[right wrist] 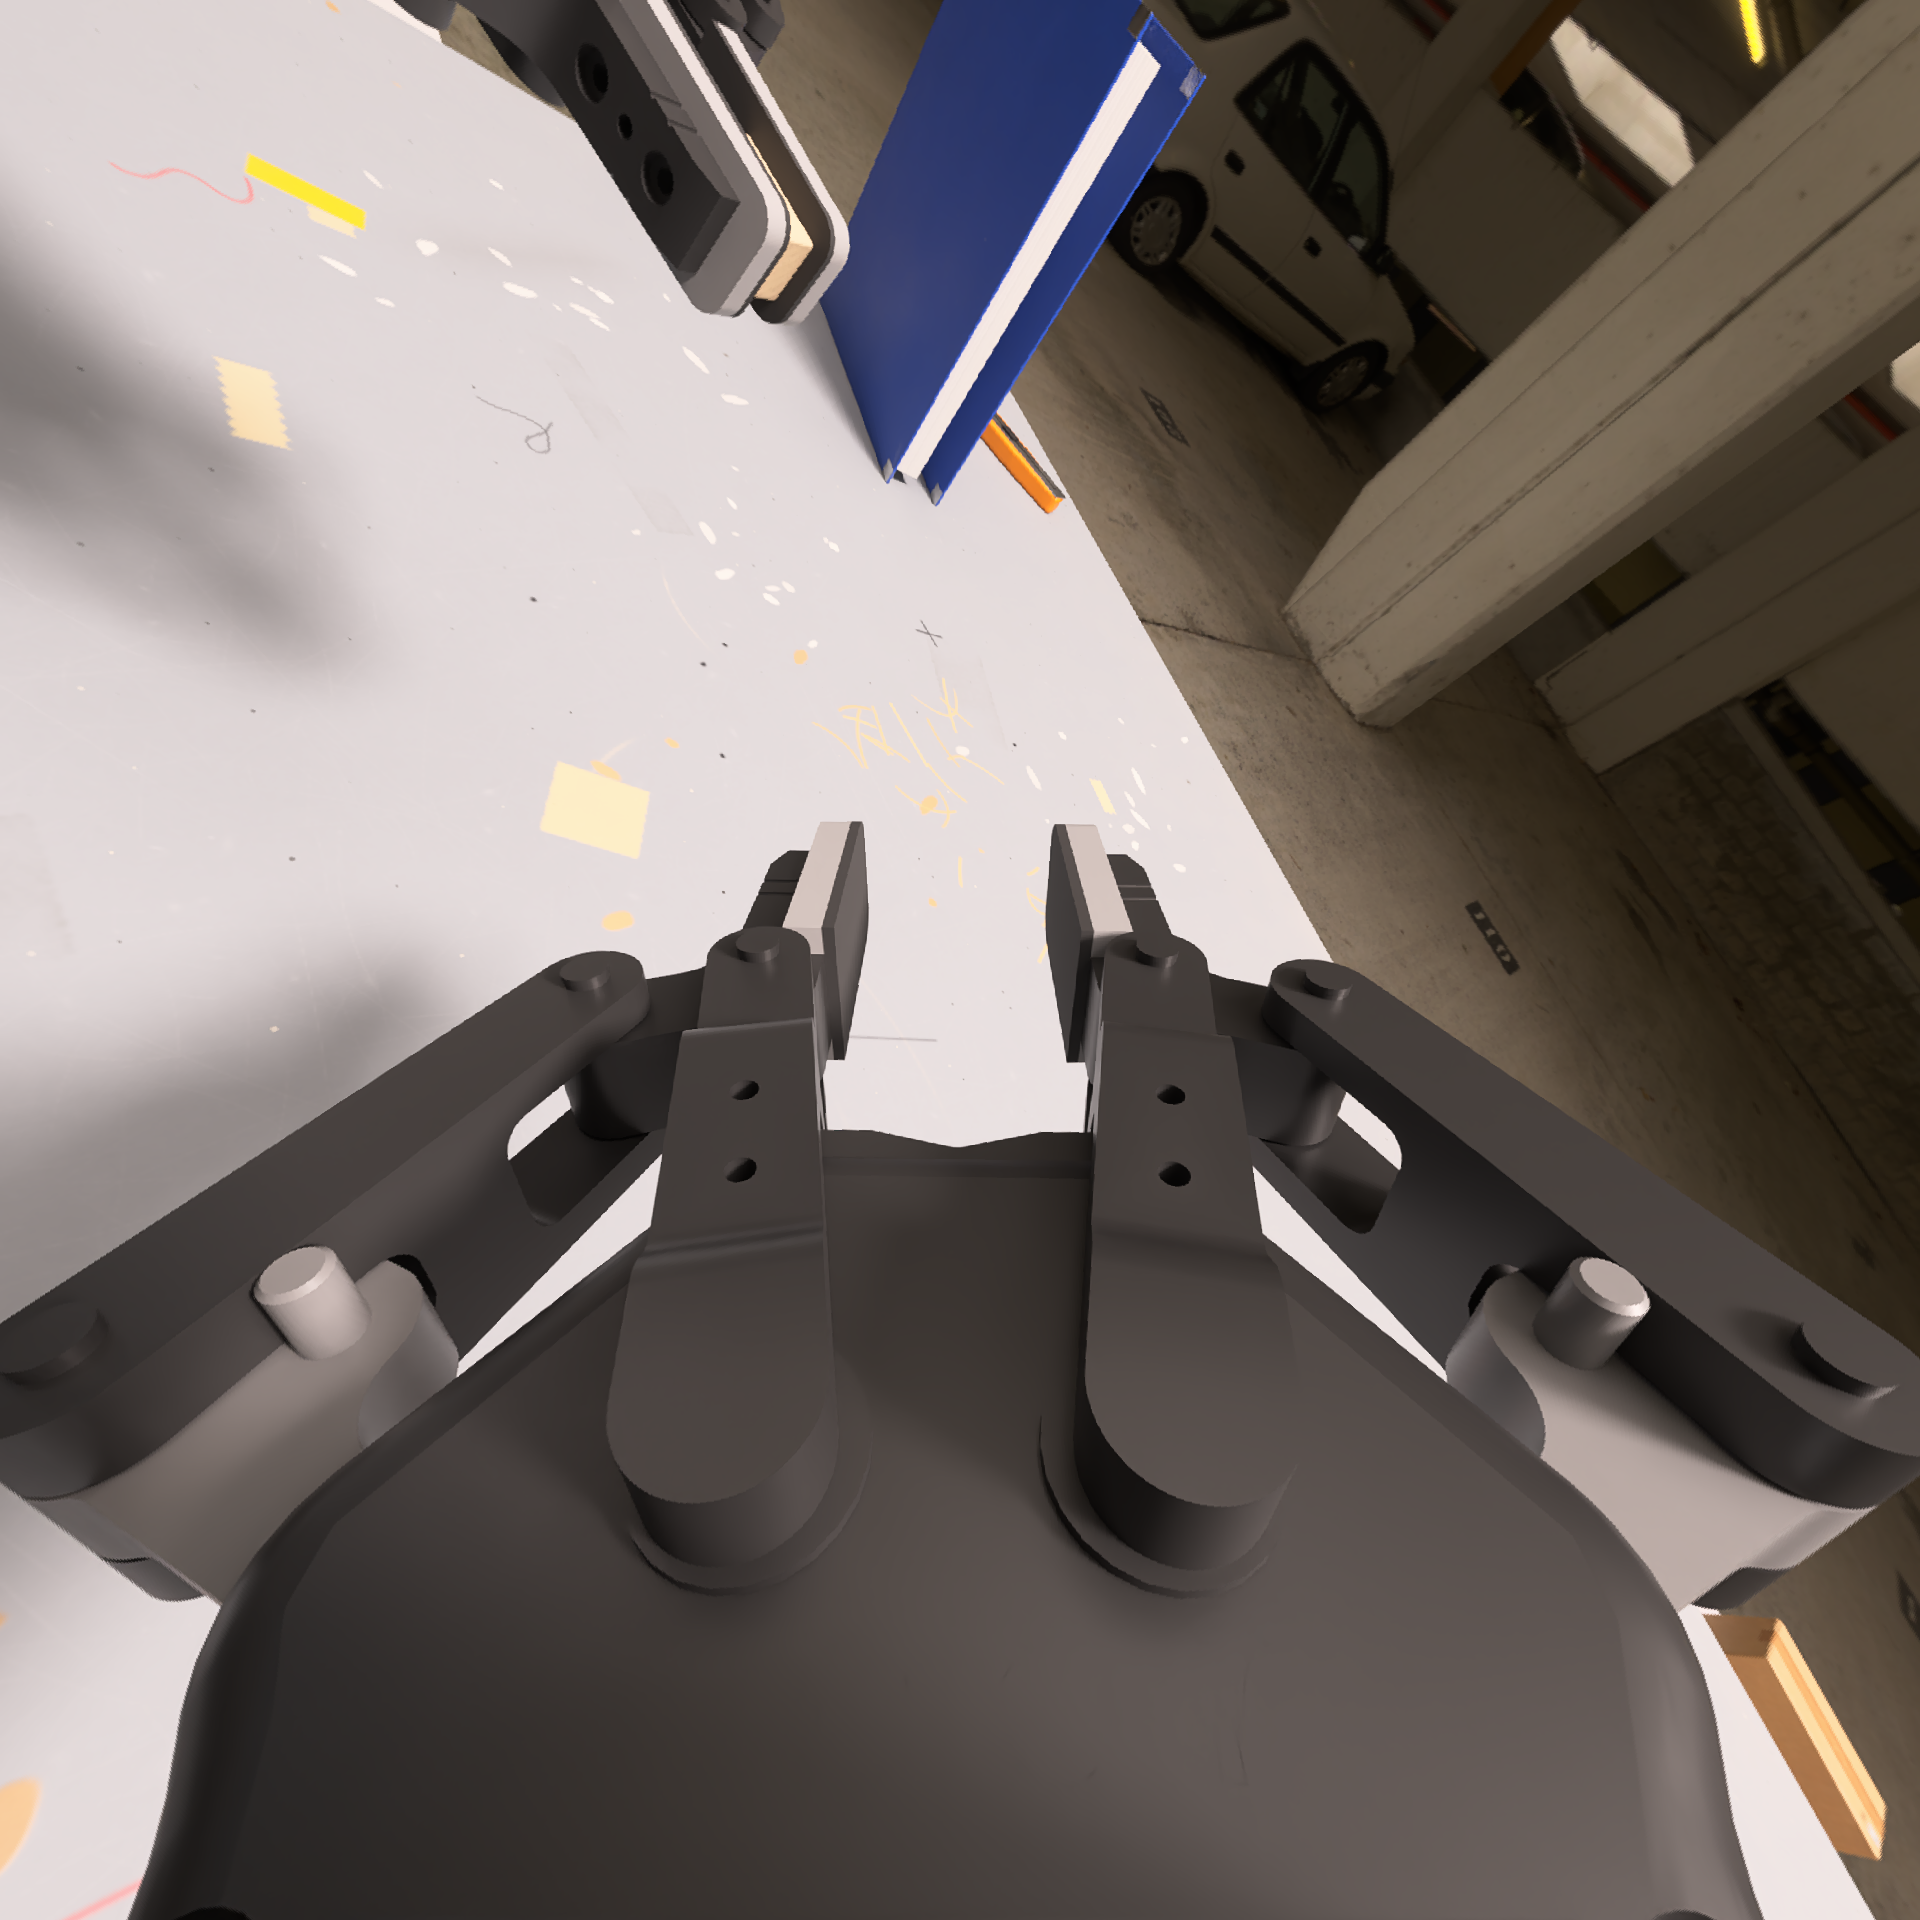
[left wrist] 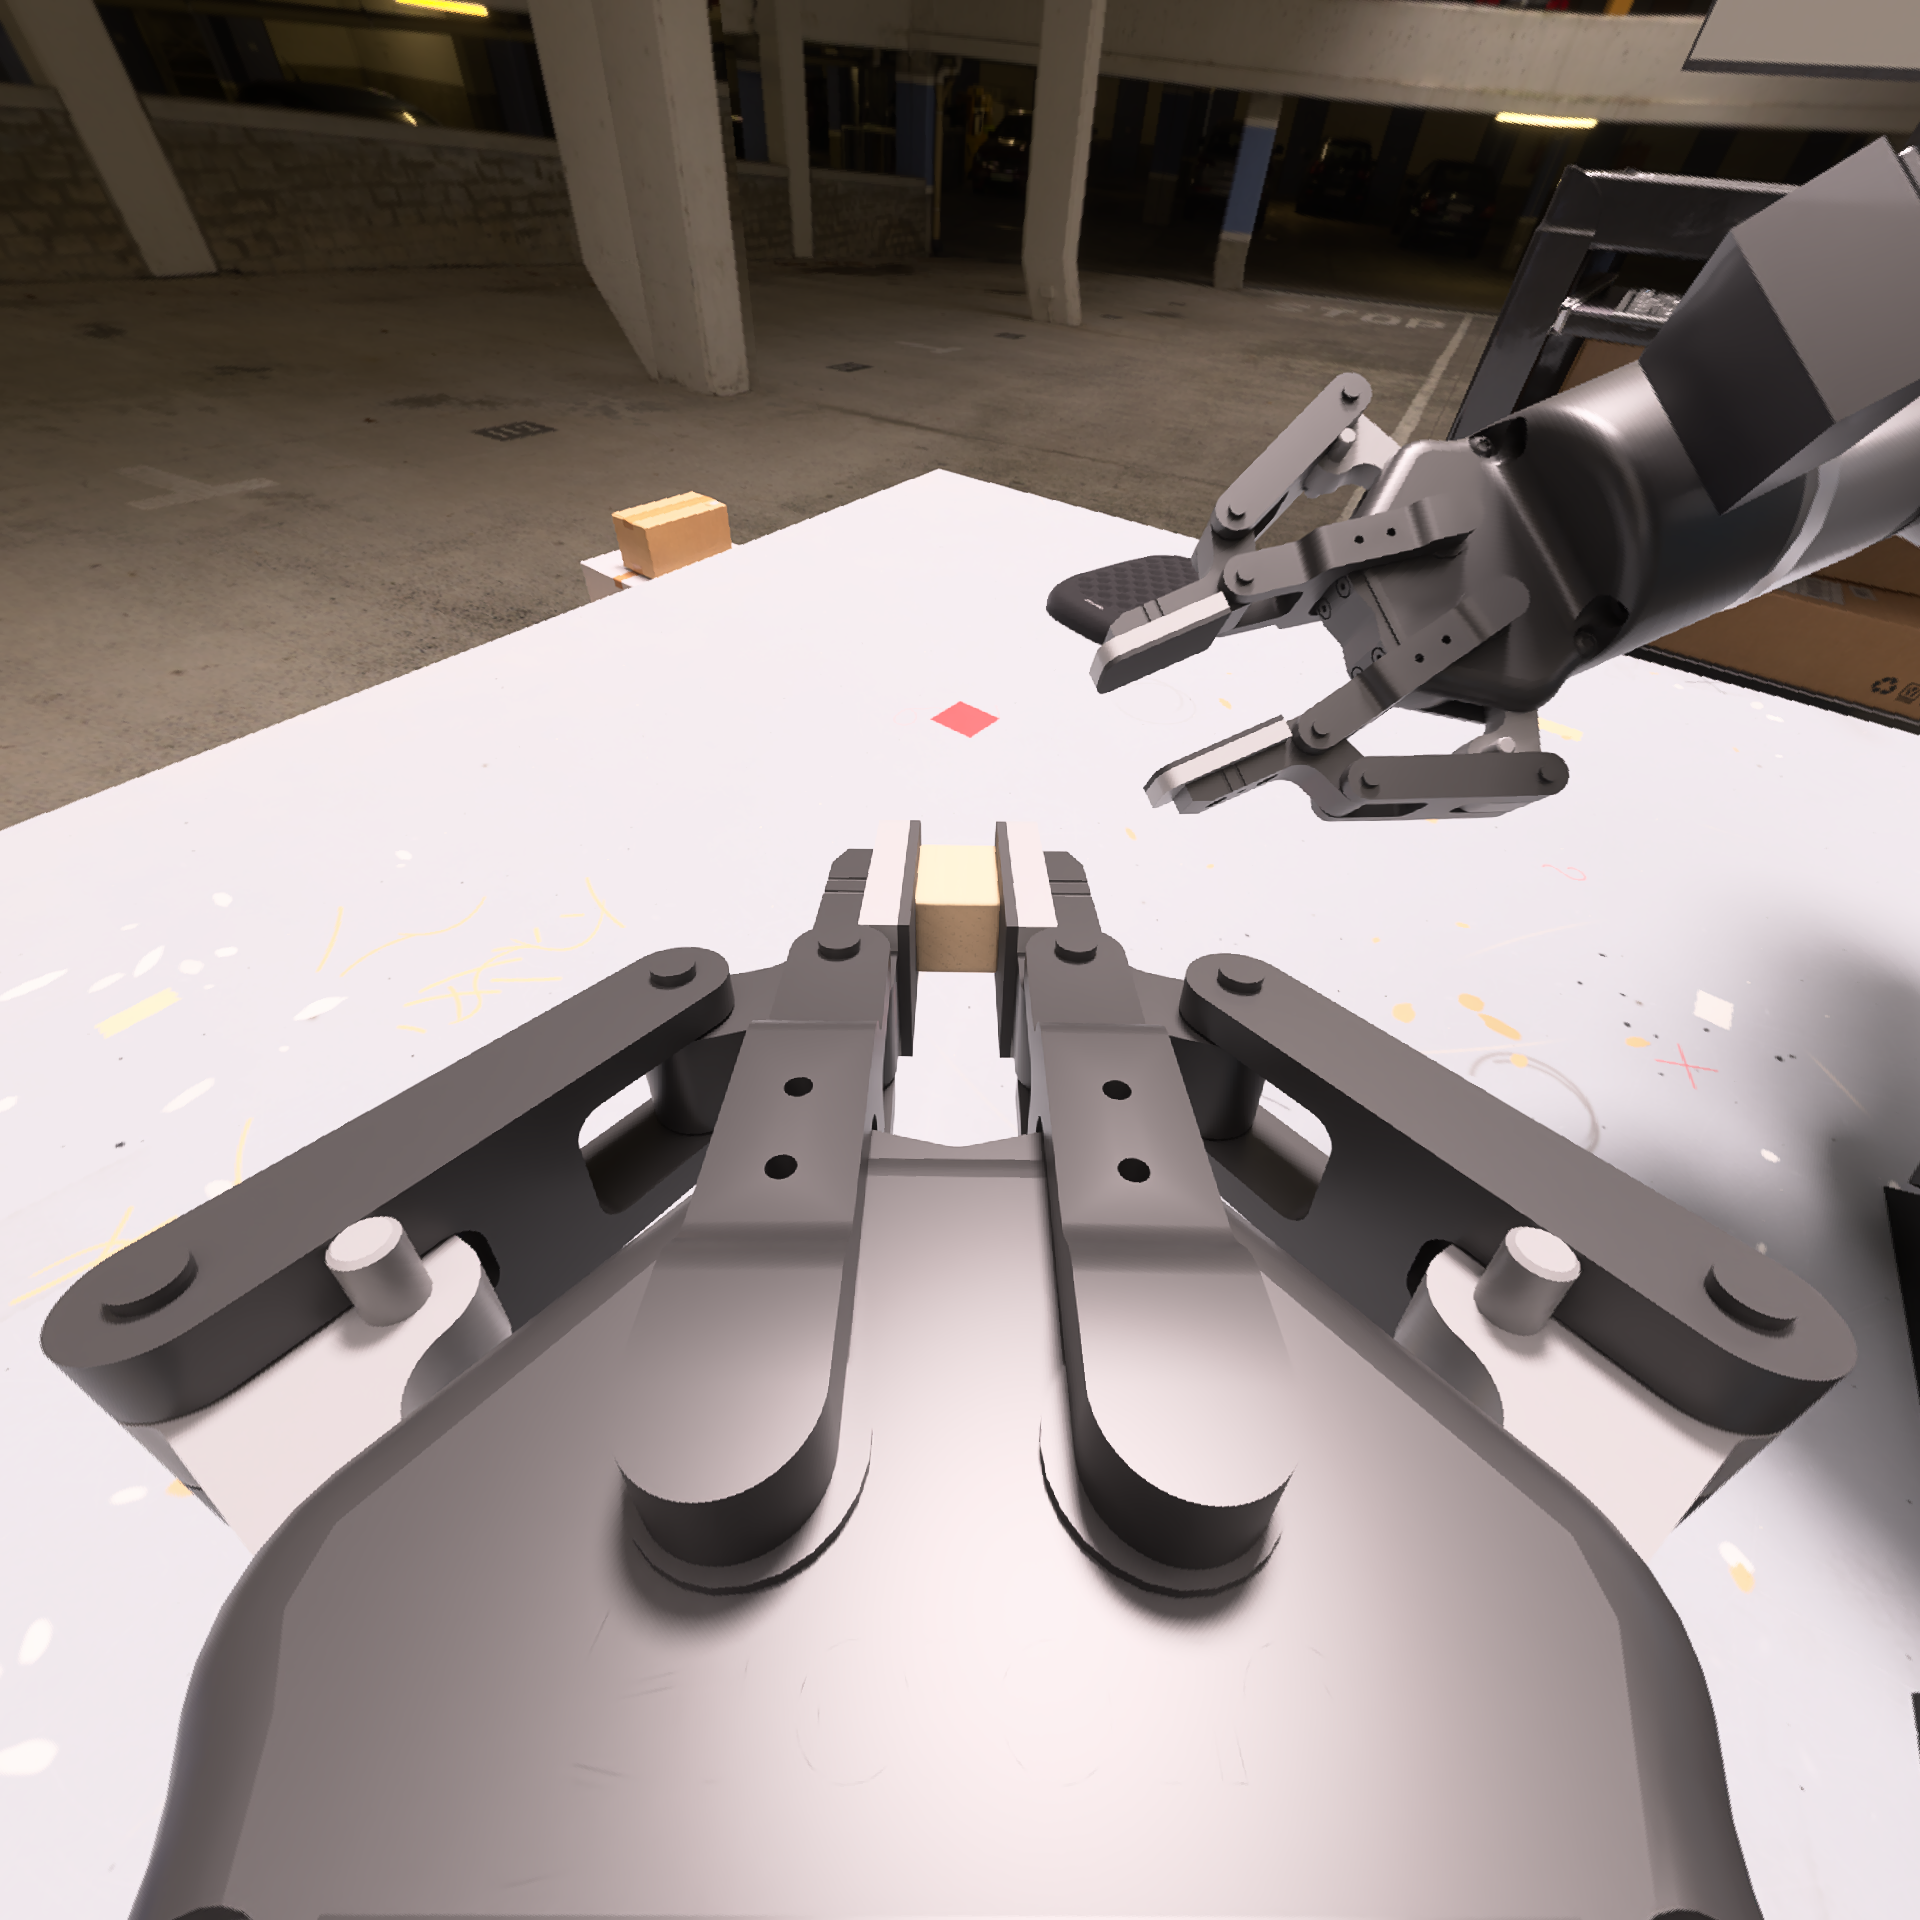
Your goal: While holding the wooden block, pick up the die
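L fingers (left wrist: 957, 894) clamp wooden block (left wrist: 957, 906); R fingers (right wrist: 957, 914) wide, empty. Risk: I can't spot die, block slips meanwhile.

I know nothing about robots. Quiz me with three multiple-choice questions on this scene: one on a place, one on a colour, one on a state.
1. Where is the wooden block?
A. Between the left end effector's fingers
B. Lying on the table
C. On the book

2. What colour is the book cover?
A. Green
B. Blue
C. Red

3. How is the right end effector?
A. Shut on a die
B. Shut on nothing
C. Open and empty

Answers:
1 A: the pads press both sides of the block.
2 B: its covers are deep blue around white pages.
3 C: bare table shows between its spread fingers.
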### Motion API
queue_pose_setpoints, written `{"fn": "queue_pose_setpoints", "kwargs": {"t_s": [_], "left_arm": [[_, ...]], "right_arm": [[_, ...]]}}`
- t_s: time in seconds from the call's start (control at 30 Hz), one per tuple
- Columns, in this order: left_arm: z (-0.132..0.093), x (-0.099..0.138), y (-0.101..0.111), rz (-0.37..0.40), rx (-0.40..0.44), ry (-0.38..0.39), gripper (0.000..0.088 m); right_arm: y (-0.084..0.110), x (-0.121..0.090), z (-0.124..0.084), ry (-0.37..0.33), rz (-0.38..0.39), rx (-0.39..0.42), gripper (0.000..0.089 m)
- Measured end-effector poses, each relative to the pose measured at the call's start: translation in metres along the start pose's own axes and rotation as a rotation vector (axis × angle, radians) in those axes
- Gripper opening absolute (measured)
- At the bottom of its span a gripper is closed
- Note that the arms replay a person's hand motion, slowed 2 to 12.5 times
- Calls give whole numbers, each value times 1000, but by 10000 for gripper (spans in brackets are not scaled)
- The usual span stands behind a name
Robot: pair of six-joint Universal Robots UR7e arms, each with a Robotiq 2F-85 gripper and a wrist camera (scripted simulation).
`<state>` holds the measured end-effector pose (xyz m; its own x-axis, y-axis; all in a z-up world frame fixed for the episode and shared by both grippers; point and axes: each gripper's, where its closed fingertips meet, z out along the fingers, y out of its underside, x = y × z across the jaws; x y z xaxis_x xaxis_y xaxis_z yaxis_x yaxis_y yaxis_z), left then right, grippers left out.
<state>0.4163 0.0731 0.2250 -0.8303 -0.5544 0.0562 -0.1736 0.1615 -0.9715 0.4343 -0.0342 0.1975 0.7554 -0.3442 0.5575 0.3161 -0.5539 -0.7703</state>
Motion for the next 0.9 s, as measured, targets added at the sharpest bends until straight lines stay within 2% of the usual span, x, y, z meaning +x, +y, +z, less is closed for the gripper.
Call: {"fn": "queue_pose_setpoints", "kwargs": {"t_s": [0.3, 0.57, 0.9], "left_arm": [[4, -1, 4, 0, -17, -3, 125], [7, -3, 6, 7, -36, -8, 125], [12, -8, 8, 33, -72, -30, 125]], "right_arm": [[7, 1, -6, 36, -41, -32, 331], [15, -4, -8, 38, -59, -66, 360], [34, -7, -9, 47, -93, -143, 432]]}}
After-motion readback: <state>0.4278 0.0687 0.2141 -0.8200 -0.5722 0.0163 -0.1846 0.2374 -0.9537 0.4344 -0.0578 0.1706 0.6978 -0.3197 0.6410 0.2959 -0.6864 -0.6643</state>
